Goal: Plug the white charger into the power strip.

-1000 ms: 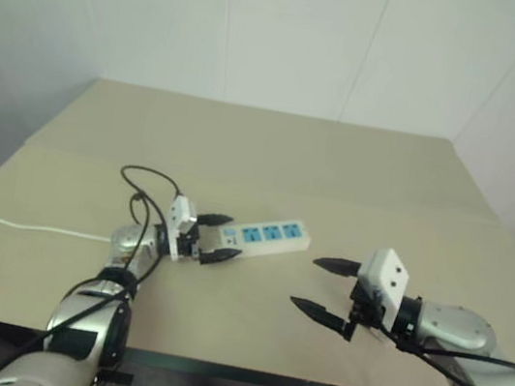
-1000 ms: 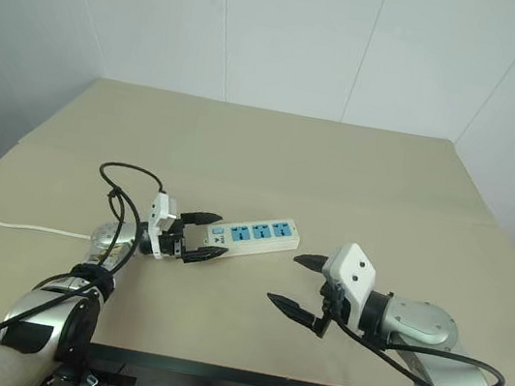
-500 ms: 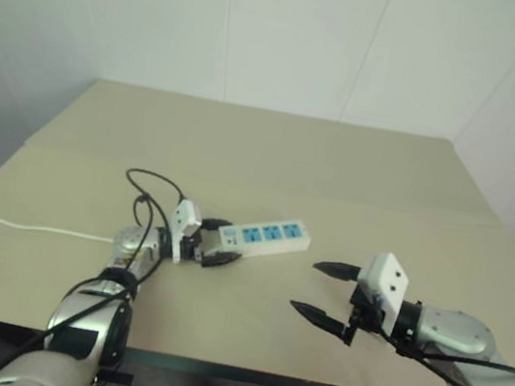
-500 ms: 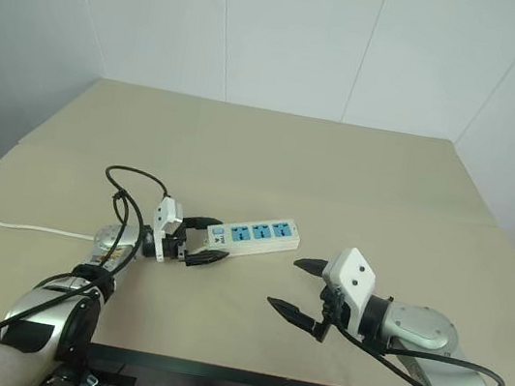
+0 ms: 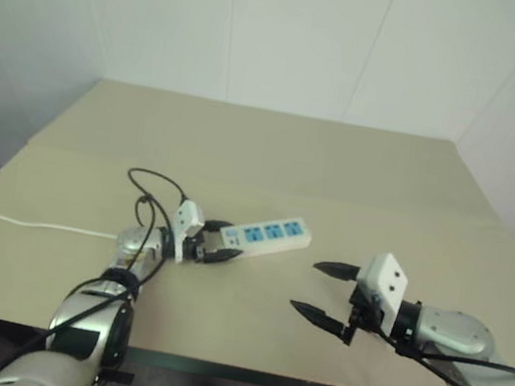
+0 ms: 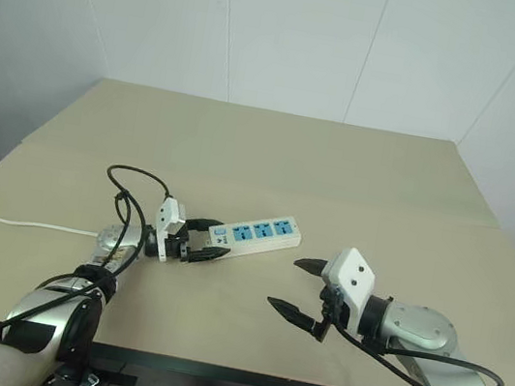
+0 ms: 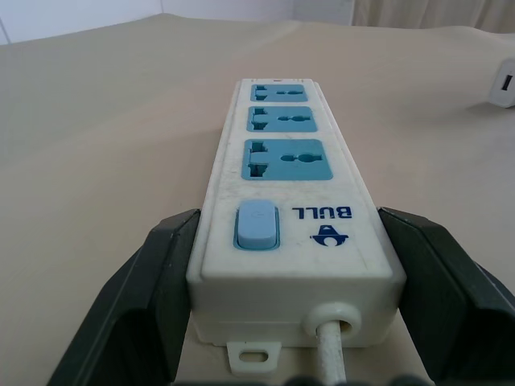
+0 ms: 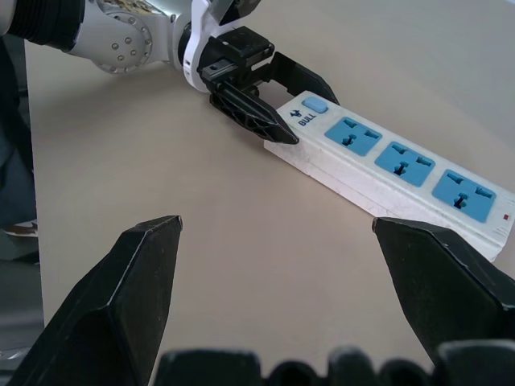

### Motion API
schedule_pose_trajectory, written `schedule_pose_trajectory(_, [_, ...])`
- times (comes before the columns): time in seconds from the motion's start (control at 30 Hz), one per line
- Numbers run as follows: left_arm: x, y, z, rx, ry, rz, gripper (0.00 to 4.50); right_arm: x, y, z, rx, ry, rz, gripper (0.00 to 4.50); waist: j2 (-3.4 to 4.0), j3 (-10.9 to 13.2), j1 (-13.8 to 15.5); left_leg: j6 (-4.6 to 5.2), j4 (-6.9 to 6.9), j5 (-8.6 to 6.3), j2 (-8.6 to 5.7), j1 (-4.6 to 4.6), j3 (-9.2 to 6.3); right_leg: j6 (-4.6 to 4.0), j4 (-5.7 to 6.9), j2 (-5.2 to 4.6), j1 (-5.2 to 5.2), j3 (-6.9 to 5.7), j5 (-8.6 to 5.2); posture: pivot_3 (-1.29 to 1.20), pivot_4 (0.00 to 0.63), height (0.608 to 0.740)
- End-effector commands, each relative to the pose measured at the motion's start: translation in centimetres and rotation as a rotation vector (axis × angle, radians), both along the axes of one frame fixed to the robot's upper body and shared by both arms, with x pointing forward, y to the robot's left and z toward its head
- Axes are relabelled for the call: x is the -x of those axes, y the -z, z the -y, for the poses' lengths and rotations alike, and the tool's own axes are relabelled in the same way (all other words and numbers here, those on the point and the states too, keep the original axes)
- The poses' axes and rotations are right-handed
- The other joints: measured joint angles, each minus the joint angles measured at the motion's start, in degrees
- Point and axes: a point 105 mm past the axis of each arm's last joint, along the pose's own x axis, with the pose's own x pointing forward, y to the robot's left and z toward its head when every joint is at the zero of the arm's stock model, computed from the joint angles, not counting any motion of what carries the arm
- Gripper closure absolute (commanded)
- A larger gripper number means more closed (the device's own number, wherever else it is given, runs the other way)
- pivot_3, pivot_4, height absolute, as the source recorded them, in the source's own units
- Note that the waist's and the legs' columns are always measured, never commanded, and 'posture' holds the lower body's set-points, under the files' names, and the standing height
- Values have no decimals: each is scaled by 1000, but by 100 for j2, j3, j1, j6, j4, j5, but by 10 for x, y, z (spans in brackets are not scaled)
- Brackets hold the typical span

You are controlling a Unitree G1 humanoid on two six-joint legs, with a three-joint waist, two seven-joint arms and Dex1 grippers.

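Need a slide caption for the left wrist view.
Left pincer shut on the switch end of the power strip, three blue sockets running away over the tan table.

Tan table [image 6: 275,147] w/ a seam across it, set vs white panelled walls [image 6: 293,32].
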Motion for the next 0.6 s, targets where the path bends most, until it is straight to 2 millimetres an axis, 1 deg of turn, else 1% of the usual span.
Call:
schedule_pose_trajectory(0.03, [2, -14, 10, 0, 82, 61, 1265, 4, -15, 0, 21, -7, 60, 0, 0, 0, 3, 0, 0, 0, 0, -1, 0, 0, 0, 0, 0, 0, 0, 0, 150, 740])
schedule_pose_trajectory(0.17, [17, -11, 15, -42, 224, 69, 1265, 4, -28, 13, 115, 24, 33, 0, -1, 1, 11, 0, 0, 0, -1, -7, 0, 0, -4, -2, -2, -2, 0, 0, 150, 740])
schedule_pose_trajectory(0.23, [23, -12, 16, -52, 277, 76, 1265, 5, -35, 19, 162, 36, -18, 0, 0, 1, 8, 0, 0, 0, -3, -8, 2, 0, -4, -4, -4, -1, 1, 0, 150, 740])
schedule_pose_trajectory(0.37, [34, -9, 16, -91, 378, 73, 1265, 6, -41, 40, 395, 135, -167, 0, 4, 4, 6, 0, -2, 0, 1, -9, 0, -3, -4, -2, -8, -2, 0, 0, 150, 740])
schedule_pose_trajectory(0.5, [40, -4, 17, -133, 421, 62, 1265, 4, -37, 56, 594, 225, -269, 0, 4, 4, 8, 0, -2, 0, 4, -21, 1, -6, -5, -3, -23, -2, 0, 0, 150, 740])
schedule_pose_trajectory(0.6, [42, -3, 18, -136, 434, 58, 1265, -2, -33, 55, 607, 248, -316, 0, 2, 3, 7, 0, 2, 0, 3, -53, 3, -5, 0, -4, -59, 1, 1, 0, 150, 740])
